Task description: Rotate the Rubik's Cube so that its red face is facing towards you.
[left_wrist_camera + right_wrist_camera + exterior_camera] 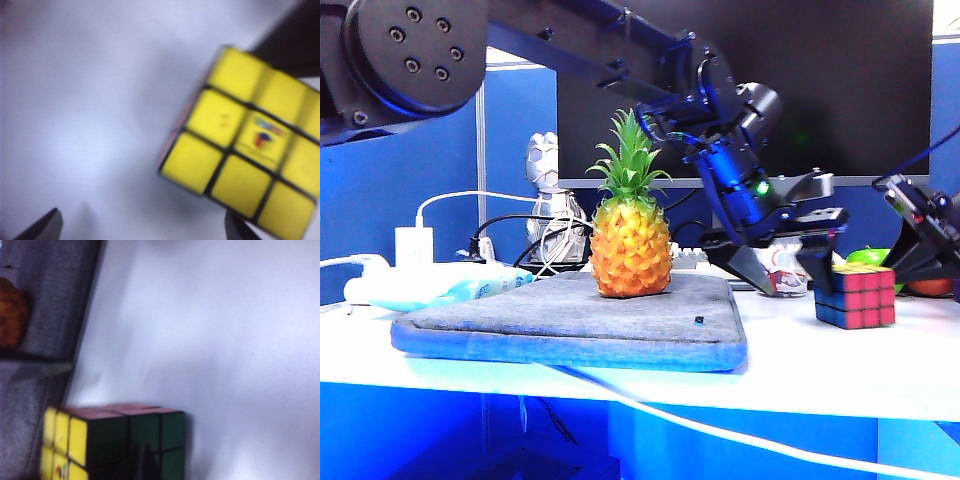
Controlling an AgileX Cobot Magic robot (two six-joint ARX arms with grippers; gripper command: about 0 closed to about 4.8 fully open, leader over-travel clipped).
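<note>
The Rubik's Cube [855, 297] stands on the white table at the right, its red face [866, 298] turned to the exterior camera, a blue side on its left and yellow on top. My left gripper [785, 272] reaches across and hangs open just left of the cube, one finger [817, 270] close beside the blue side. In the left wrist view the yellow top [250, 165] fills one side, and nothing lies between the open left gripper [140, 230] fingers. My right gripper [920, 255] is right of the cube, shut. Its closed tip [145, 465] lies against the cube's green side [145, 432].
A toy pineapple [630, 240] stands on a grey mat [570, 325] in the middle. A green apple [868, 256] and an orange object [930, 287] sit behind the cube. A power strip [380, 285] with cables is at the back left. A white cable [720, 430] hangs over the front edge.
</note>
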